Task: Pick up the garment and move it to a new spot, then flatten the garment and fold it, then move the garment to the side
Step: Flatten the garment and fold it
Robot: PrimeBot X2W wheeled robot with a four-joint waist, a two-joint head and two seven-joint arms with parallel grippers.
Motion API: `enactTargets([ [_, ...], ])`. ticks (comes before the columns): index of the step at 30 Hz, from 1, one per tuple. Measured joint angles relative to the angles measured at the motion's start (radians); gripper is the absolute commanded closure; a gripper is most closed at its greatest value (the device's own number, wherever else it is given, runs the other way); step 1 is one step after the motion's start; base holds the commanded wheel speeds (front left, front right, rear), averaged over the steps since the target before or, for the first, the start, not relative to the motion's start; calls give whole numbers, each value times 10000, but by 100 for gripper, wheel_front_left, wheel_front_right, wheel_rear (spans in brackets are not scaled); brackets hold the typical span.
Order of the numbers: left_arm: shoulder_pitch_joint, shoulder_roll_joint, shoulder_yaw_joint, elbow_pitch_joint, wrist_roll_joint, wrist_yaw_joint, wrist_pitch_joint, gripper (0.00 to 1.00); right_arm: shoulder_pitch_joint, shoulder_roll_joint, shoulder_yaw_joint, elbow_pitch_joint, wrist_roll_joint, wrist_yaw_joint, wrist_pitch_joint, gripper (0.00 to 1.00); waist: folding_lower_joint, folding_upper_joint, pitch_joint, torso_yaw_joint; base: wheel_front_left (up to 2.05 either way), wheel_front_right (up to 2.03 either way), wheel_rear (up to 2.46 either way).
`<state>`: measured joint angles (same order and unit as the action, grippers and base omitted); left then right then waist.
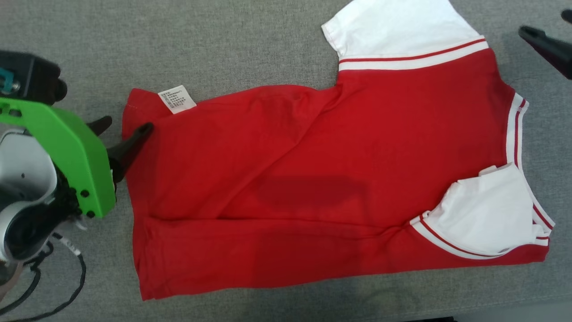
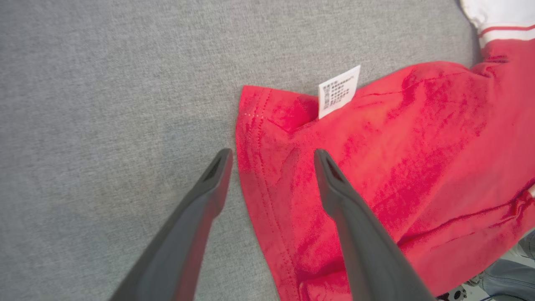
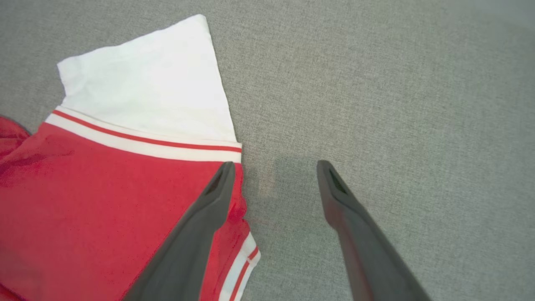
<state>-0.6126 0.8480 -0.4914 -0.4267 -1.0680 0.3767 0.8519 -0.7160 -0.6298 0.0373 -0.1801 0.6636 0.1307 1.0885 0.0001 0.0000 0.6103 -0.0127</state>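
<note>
In the head view a red shirt [image 1: 313,179] lies spread on a grey, felt-like surface [image 1: 201,40]. Its long axis runs side to side, the hem to the robot's left and the collar to its right. What looks like the surface's near edge runs just below the shirt. The cloth is a soft knit with shallow creases. One white sleeve [image 1: 397,27] sticks out toward the far side, and the other sleeve [image 1: 482,214] is folded in over the red body. The left tool [image 1: 125,127] sits right at the hem, near a white care label [image 1: 177,99]. The right tool [image 1: 544,27] hangs off the collar end, apart from the cloth.

In the left wrist view the left tool [image 2: 272,155] is spread wide and holds nothing. One finger is over bare surface and the other over red cloth, so the stitched hem edge runs between them. I judge this arm better placed to take the hem; closing here should catch that edge.

In the right wrist view the right tool [image 3: 276,166] is also wide and empty. One finger is over the shoulder just below the striped sleeve band, the other over bare surface.
</note>
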Motion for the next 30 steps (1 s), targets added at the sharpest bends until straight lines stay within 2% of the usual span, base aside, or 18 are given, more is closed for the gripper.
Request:
enactTargets([
  [5,-1581,-627,-692,1197,334,-199,855,0,-2080,688,1267,1312,-600,0,-40,0,1,0,700,-14,0,0,0],
  [11,-2226,-1058,-897,1793,249,-414,1241,0,-3273,1277,2079,2489,-683,0,-360,0,1,0,1073,-33,0,0,0],
  [12,-2232,-1101,-911,1806,165,-443,1275,9,-3331,1302,2222,2617,-683,0,-412,0,1,0,1061,-30,0,0,0],
  [15,-2230,-1160,-1066,1847,136,-581,1342,62,-3429,1338,2399,2924,-648,0,-623,0,0,0,991,56,0,0,0],
  [16,-2222,-1183,-1120,1881,136,-602,1354,62,-3467,1379,2431,3053,-644,-2,-673,0,1,0,961,100,0,0,0],
  [17,-2218,-1229,-1151,1916,136,-614,1346,78,-3521,1402,2472,3143,-650,0,-717,0,1,0,936,142,0,0,0],
  [18,-2214,-1294,-1166,1969,140,-614,1310,100,-3581,1419,2500,3254,-675,0,-756,0,0,0,916,183,0,0,0],
  [29,-2317,-1753,-1264,2345,397,-903,706,100,-3856,1505,2428,4368,-1166,0,-976,0,-1,0,940,666,0,0,0],
  [30,-2389,-1758,-1243,2370,428,-905,662,100,-3922,1532,2418,4449,-1233,0,-1035,61,0,0,957,702,0,0,0],
])
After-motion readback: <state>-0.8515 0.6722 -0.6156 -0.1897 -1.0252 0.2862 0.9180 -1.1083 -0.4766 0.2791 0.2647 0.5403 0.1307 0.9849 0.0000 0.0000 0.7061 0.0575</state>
